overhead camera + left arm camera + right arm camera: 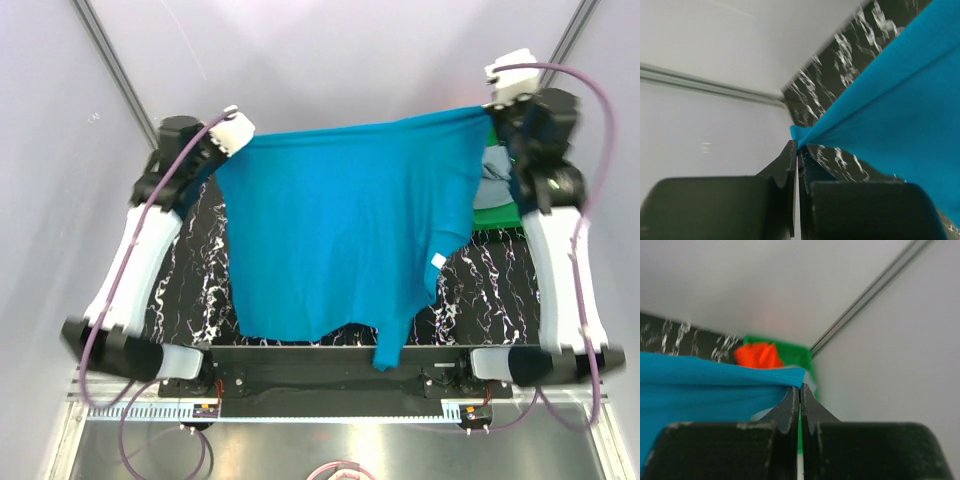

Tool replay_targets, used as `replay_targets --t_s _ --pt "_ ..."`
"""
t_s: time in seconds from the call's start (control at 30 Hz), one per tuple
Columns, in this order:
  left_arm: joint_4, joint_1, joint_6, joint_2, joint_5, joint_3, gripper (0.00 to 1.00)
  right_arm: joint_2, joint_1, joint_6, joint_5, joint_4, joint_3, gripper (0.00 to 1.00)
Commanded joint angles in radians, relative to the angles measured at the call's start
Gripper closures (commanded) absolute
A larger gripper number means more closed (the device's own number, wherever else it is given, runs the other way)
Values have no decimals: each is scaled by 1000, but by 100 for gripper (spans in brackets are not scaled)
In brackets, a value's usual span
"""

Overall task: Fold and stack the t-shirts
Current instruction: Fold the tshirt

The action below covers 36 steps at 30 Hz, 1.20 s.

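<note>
I noted the teal-blue t-shirt (340, 230) hanging spread above the table (490, 285). My left gripper (797, 146) and right gripper (800, 389) each pinched an upper corner.

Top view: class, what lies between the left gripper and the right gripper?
The teal t-shirt spans the whole gap, one corner pinched by the left gripper, another by the right gripper. The top view shows it.

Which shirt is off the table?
The teal-blue t-shirt, stretched between the left hand and right hand; the orange-red t-shirt lies bunched in the green tray.
</note>
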Motion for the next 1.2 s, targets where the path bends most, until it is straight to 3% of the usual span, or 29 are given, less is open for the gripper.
replay_targets --t_s 0.0,0.17,0.4,0.57,0.97,1.17 --pt "86 57 33 140 -58 -26 100 132 -28 27 3 103 -76 100" --pt "68 108 1 435 -78 78 100 421 -36 60 -40 74 -68 100" --pt "-118 105 -74 782 -107 470 100 819 -36 121 -88 -44 269 100" --pt "-57 99 -50 848 -129 491 100 1008 -36 133 -82 -105 447 100" --pt "3 97 -73 825 -153 399 100 956 -17 166 -102 -44 443 100" --pt "-47 96 -91 805 -141 399 100 932 1 181 -138 -156 444 100"
